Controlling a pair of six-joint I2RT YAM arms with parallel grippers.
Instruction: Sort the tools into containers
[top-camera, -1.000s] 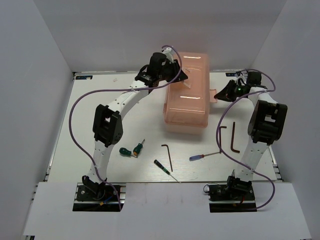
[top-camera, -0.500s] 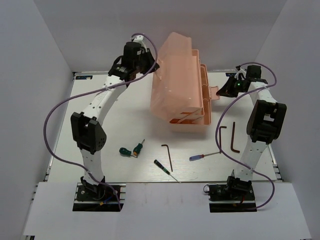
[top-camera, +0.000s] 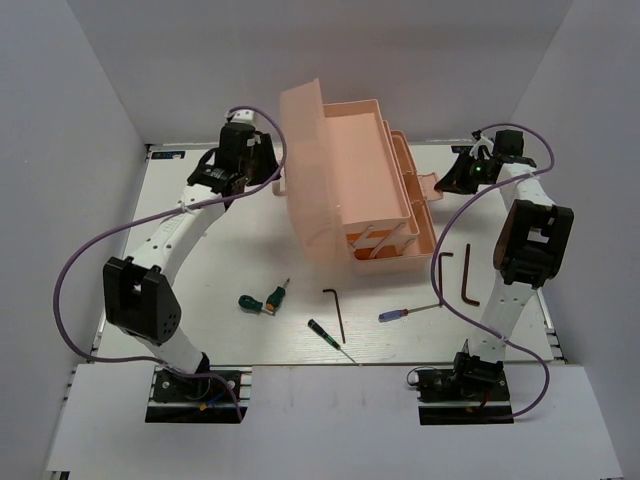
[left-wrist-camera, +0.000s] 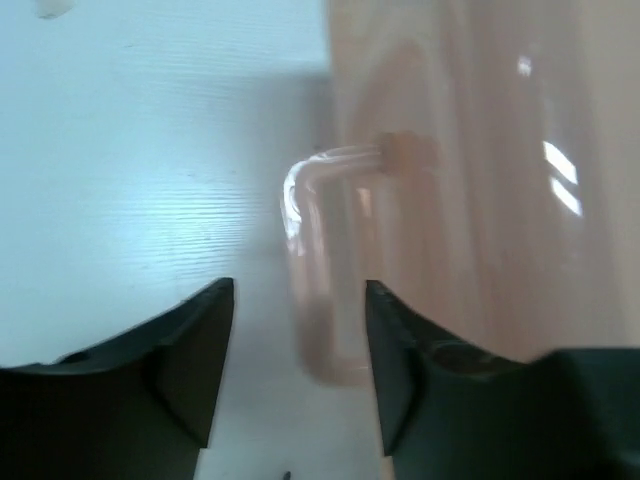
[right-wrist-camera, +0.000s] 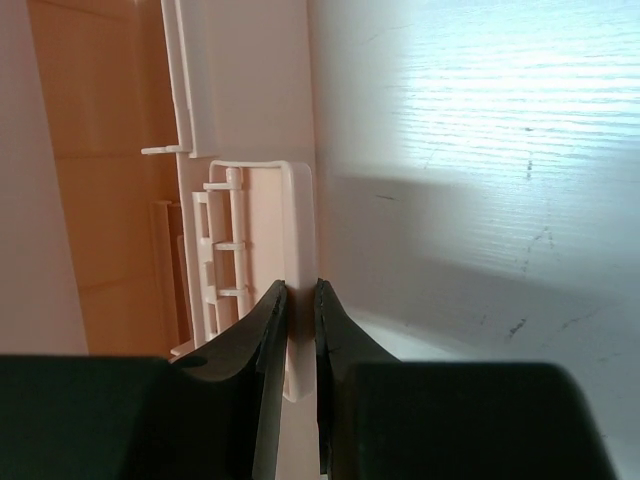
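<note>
**A:** How many tools do you count?

**B:** Seven, all lying on the worktop on the near side of the toolbox. There are two stubby green-handled screwdrivers close together at the left. Then one slim green-handled screwdriver and one blue-and-red-handled screwdriver.

**A:** And the hex keys?

**B:** Three. The middle hex key lies just beside the slim green one. The two right hex keys lie side by side near the right arm.

**A:** How many boxes?

**B:** One, salmon-pink, toward the far middle of the worktop between the two arms. Its lid stands swung up on the left side. The trays step out toward the right, but I cannot count the tiers for certain.

**A:** What are the left fingers doing?

**B:** The left fingers are spread wide. The lid handle sits in the gap between them, and neither clearly touches it.

**A:** And the right?

**B:** The right fingers are pressed together on the thin edge of the front latch. That latch sticks out from the right side of the box.
</note>
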